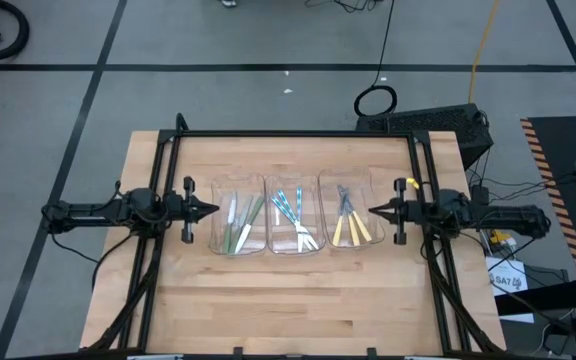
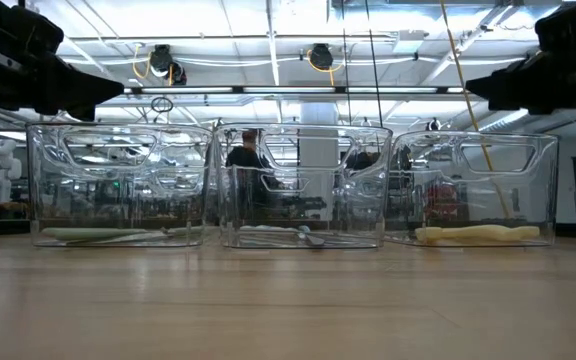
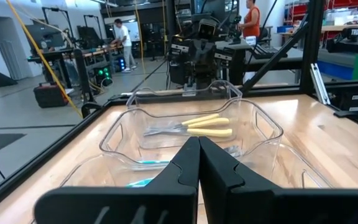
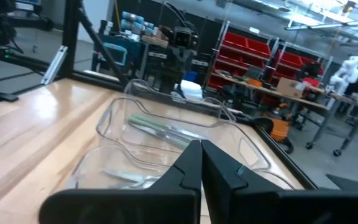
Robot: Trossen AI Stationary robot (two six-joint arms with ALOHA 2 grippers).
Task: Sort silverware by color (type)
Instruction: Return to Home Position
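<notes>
Three clear bins stand in a row on the desk (image 1: 288, 300). All the silverware (image 1: 298, 238) I can see is inside them. The green pieces (image 1: 240, 225) are in the left bin (image 1: 221, 192), the blue pieces (image 1: 288, 208) are in the middle bin (image 1: 272, 228), and the yellow pieces (image 1: 354, 230) are in the right bin (image 1: 364, 188).

The left tool (image 1: 211, 210) is pinched closed on nothing, with its tip up above the left bin. The right tool (image 1: 373, 210) is closed and empty too (its tip points at the right bin).

I think the danger is a bump. If an arm swings toward the row, its tip could push a bin. The bins stand so close together that all three might slide. A hard knock could spill sorted pieces onto the desk.
</notes>
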